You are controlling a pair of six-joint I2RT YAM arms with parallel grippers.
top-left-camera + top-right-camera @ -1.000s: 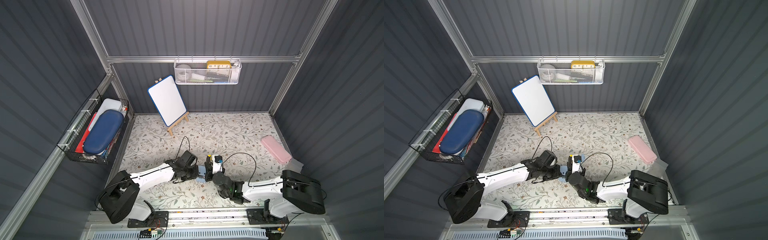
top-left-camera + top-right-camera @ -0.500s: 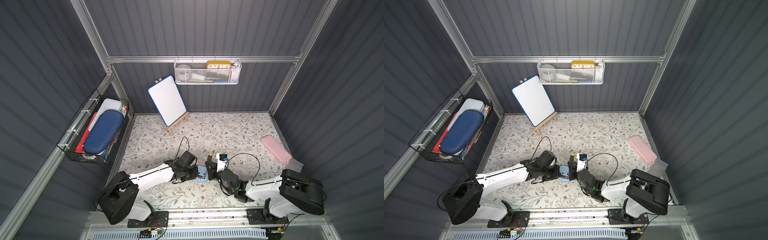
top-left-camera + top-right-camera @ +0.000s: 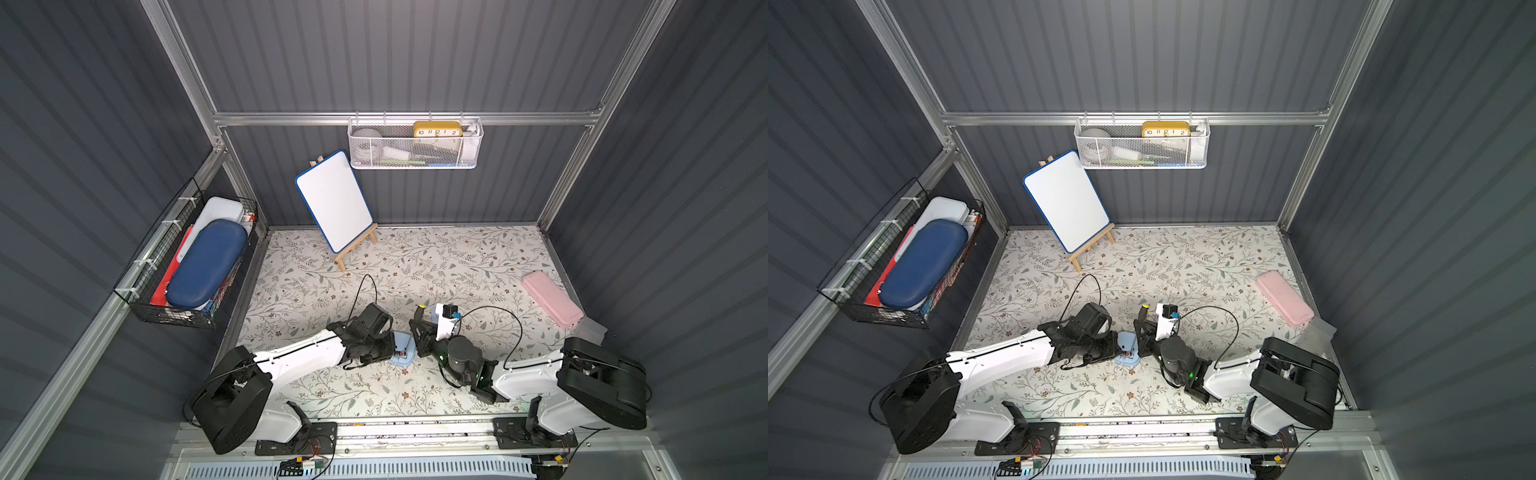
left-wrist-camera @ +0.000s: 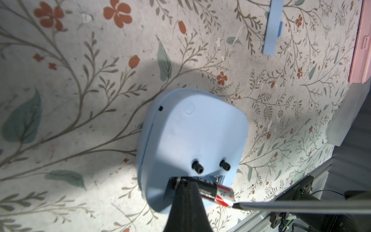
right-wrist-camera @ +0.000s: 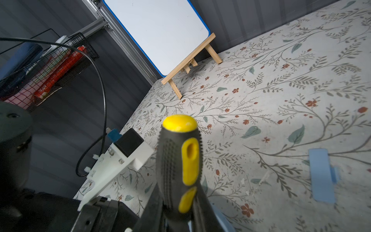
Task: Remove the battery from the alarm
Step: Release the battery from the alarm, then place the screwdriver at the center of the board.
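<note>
The pale-blue alarm [image 4: 192, 128] lies face down on the floral mat, seen in both top views [image 3: 403, 354] [image 3: 1126, 350]. The battery [image 4: 212, 192], black with a red and silver end, sits tilted at the alarm's open compartment. My left gripper [image 4: 181, 183] is shut, its tip pressed on the battery's dark end. The screwdriver's metal blade [image 4: 301, 206] touches the battery's silver end. My right gripper [image 5: 178, 202] is shut on the screwdriver's black-and-yellow handle [image 5: 178, 160], just right of the alarm [image 3: 419, 336].
A loose pale-blue battery cover [image 5: 321, 178] lies flat on the mat. A pink case [image 3: 550, 297] and a clear container [image 3: 590, 328] sit at the right wall. A whiteboard on an easel [image 3: 334, 199] stands at the back. Wire baskets hang on the back [image 3: 415, 145] and left [image 3: 187, 266] walls.
My right gripper has shifted slightly with the screwdriver, uncovering more of the alarm. The left arm has stayed where it was.
</note>
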